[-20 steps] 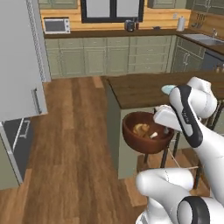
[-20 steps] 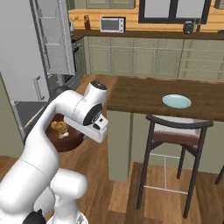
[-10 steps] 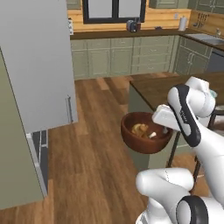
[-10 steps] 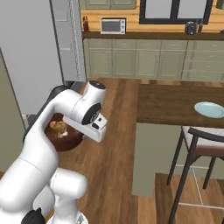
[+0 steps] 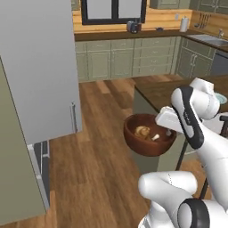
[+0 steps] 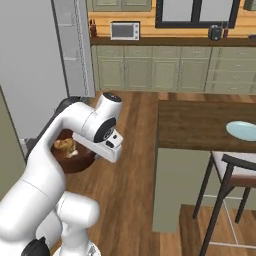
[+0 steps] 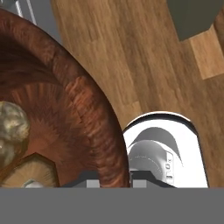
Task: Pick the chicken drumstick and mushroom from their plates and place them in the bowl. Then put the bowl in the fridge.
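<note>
Mid-frame in the left base view, the gripper (image 5: 169, 132) is clamped on the rim of the bowl (image 5: 148, 135) (chicken drumstick (image 5: 142, 131) and mushroom (image 5: 156, 137) inside), held over the floor, so a tilt could spill them before the fridge (image 5: 35, 75) at left.

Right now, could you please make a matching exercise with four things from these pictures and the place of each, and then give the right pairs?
Things:
1. golden-brown chicken drumstick
2. flat round pale blue plate
3. white microwave
4. deep dark reddish-brown wooden bowl

Places:
A. on the dark wooden counter top
B. held above the wood floor at the arm's end
C. on the far counter by the wall
D. inside the bowl, beside the pale mushroom

Pairs: 1-D, 2-A, 3-C, 4-B
</note>
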### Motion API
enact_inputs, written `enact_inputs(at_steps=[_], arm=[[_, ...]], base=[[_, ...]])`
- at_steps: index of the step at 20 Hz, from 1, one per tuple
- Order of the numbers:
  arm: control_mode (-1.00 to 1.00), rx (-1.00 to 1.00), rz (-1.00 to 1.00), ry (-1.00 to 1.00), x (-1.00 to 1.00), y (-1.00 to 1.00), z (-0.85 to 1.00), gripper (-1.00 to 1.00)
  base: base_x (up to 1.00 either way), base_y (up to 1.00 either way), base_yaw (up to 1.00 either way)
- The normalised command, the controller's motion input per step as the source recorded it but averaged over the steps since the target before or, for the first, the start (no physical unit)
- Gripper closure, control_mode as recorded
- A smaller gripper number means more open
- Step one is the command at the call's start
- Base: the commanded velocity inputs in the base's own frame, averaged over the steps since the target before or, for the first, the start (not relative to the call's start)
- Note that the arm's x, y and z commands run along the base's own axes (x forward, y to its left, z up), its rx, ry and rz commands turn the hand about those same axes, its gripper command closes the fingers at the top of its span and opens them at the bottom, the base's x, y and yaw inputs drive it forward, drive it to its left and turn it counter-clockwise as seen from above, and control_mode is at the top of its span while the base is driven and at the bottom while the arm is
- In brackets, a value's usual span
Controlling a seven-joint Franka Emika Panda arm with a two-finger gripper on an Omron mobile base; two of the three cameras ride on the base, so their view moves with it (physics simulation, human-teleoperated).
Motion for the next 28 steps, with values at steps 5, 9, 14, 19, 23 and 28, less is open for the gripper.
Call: enact_inputs(at_steps=[5,9,14,19,23,28], arm=[[1.0,0.0,0.0,0.0,0.0,0.0,0.0,1.0],[1.0,0.0,0.0,0.0,0.0,0.0,0.0,1.0],[1.0,0.0,0.0,0.0,0.0,0.0,0.0,1.0],[1.0,0.0,0.0,0.0,0.0,0.0,0.0,1.0],[1.0,0.0,0.0,0.0,0.0,0.0,0.0,1.0],[1.0,0.0,0.0,0.0,0.0,0.0,0.0,1.0]], base=[[0.59,0.0,0.16],[0.54,-0.18,0.03],[0.42,-0.46,0.0],[0.65,-0.2,0.0],[0.84,0.0,0.0],[0.8,-0.02,-0.03]])
